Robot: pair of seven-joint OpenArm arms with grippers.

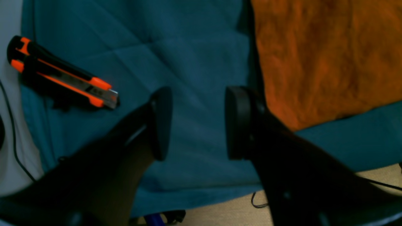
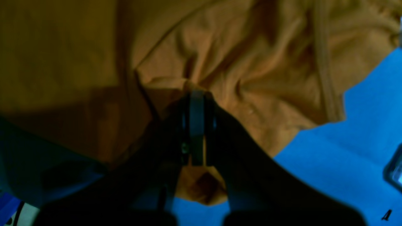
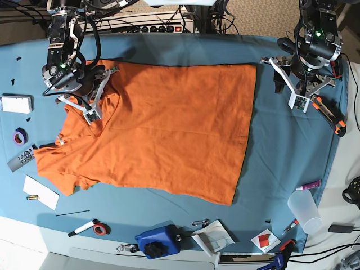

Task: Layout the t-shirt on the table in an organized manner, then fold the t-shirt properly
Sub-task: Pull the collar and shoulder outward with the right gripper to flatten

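While the left gripper (image 1: 198, 122) hangs part open over bare table (image 3: 281, 140), upper right, the right gripper (image 3: 93, 115) pinches the t-shirt (image 3: 169, 129) shoulder, upper left, likely to straighten it.

T-shirt (image 2: 251, 72) being pinched between the right gripper (image 2: 197, 125) jaws, bare table (image 1: 194, 62) lying between the left gripper (image 1: 198, 122) jaws, utility knife (image 1: 62, 73) lying beside them.

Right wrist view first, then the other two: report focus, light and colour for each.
Right wrist view: dim and soft, the t-shirt looks dull mustard, the right gripper nearly silhouetted. Left wrist view: blurred, the left gripper dark, the box cutter still readable. Base view: evenly lit and sharp, the table teal, arm shadow on the shirt.
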